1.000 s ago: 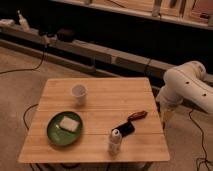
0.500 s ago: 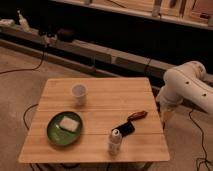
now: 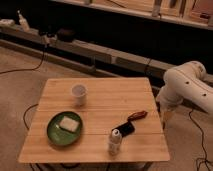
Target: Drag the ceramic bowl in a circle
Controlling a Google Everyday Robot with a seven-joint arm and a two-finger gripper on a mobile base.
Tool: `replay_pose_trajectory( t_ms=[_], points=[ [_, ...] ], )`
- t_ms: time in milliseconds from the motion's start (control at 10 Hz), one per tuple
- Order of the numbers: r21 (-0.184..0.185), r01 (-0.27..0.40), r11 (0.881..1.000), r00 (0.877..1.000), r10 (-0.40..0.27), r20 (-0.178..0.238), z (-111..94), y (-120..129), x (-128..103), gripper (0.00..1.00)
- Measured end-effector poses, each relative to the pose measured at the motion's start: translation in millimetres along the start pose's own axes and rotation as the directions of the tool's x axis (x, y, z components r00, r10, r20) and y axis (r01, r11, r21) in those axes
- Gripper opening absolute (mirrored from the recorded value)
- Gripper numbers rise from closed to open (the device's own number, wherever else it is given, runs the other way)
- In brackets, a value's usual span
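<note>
Wood table w/ 5 things on top: 1 ceramic bowl, 1 white cup, 1 white bottle, 1 black object, 1 red-brown tool. Bowl is dark green, wide, shallow, sits nr the near-left corner. Inside it: 1 pale yellowish block, toward the bowl's far-right side. Cup stands upright behind the bowl, left of centre, apart from it; contents can't tell. Bottle upright nr the near edge, approx mid-width. Black object just behind-right of bottle; red-brown tool beyond it toward the right edge, the 2 seem to meet end to end. 1 white arm off the right edge. 1 gripper hangs below it, just outside the right edge, fingers apart, clamped on nothing, well apart from the bowl.
</note>
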Motion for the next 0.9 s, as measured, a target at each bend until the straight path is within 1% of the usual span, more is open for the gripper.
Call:
replay_pose_trajectory(
  t_ms=[300,400,500,600,700,800,900],
  points=[
    [-0.002,0.005,1.000,1.000,-0.005,0.005,1.0,-3.3,-1.2,0.65],
    [-0.012,0.030,0.999,1.000,-0.030,0.007,4.7,-9.5,-6.1,0.65],
    [-0.025,0.074,0.997,0.997,-0.073,0.012,12.8,-24.1,-18.2,0.65],
    [-0.049,0.139,0.989,0.990,-0.139,0.008,29.1,-46.7,-37.6,0.65],
    [-0.069,0.204,0.977,0.979,-0.204,0.005,45.1,-68.6,-60.6,0.65],
    [-0.079,0.266,0.961,0.964,-0.266,0.007,57.2,-86.2,-83.6,0.65],
    [-0.088,0.335,0.938,0.942,-0.334,0.016,69.5,-102.5,-110.6,0.65]
  ],
)
